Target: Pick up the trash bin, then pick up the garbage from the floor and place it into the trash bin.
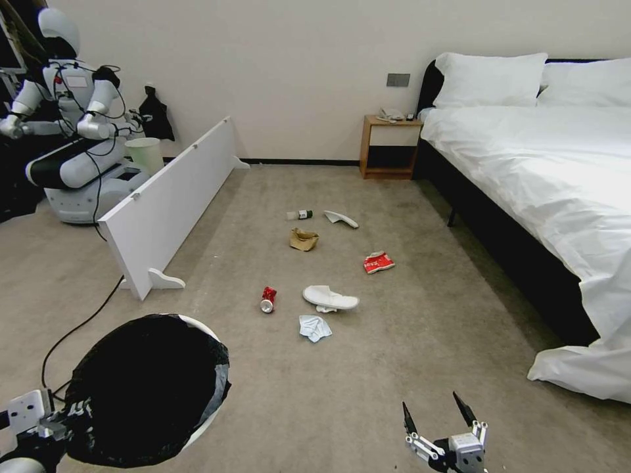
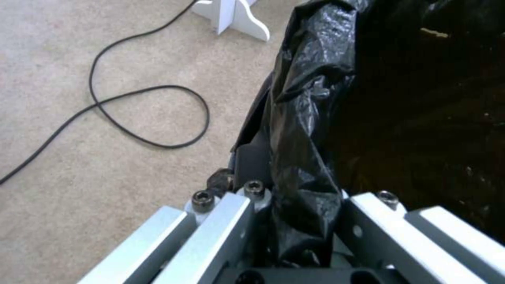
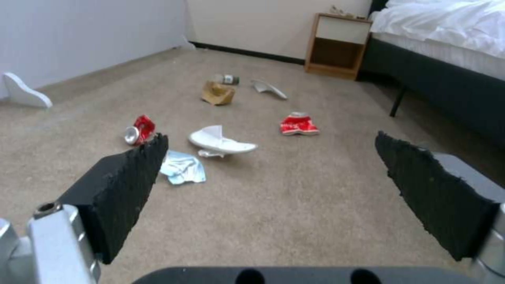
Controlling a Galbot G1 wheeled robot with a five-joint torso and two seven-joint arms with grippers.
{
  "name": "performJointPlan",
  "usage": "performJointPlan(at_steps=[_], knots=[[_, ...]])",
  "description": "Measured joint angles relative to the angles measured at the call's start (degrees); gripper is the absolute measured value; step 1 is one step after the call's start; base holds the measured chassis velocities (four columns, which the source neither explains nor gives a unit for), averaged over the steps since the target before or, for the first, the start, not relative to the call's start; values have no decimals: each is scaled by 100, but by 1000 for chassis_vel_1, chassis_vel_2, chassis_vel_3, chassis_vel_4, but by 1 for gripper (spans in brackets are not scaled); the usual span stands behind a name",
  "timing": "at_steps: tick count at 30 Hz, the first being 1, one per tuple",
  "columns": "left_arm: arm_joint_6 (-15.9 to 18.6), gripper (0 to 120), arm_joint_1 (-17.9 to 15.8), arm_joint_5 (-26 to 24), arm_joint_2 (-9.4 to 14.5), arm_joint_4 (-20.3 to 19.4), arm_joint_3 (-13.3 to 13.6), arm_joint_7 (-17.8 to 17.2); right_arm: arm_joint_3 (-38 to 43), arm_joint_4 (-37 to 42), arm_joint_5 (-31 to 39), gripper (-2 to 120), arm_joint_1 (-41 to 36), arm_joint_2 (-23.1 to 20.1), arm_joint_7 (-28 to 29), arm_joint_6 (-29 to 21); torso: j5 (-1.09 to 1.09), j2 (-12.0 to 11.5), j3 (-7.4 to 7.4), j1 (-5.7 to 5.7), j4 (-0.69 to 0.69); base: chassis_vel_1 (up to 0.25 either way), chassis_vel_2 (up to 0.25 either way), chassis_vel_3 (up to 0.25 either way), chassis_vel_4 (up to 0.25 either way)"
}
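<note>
Left gripper (image 2: 302, 221) is clamped on the black-lined rim of the trash bin (image 1: 148, 387), apparently holding it off the floor (image 1: 420, 328), though the bin's base is hidden. Right gripper (image 1: 439, 412) hangs low, jaws spread wide and holding nothing. Ahead of it on the floor lies the garbage: crumpled tissue (image 1: 314, 327) nearest, then a white slipper (image 1: 330, 298) and crushed red can (image 1: 267, 299), a red wrapper (image 1: 378, 262), brown paper bag (image 1: 303, 239), second slipper (image 1: 341, 219) and bottle (image 1: 300, 215). A black cable (image 2: 142, 114) lies beside the bin.
</note>
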Motion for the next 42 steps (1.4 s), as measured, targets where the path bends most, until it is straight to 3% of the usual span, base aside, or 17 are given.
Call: performJointPlan(at_steps=[42], knots=[[2,3,-86,1,12,36,-5,-4,-4,-29,63,100,44,-26,-103,-13,0,0,0,0,0,-100,98,95,-97]])
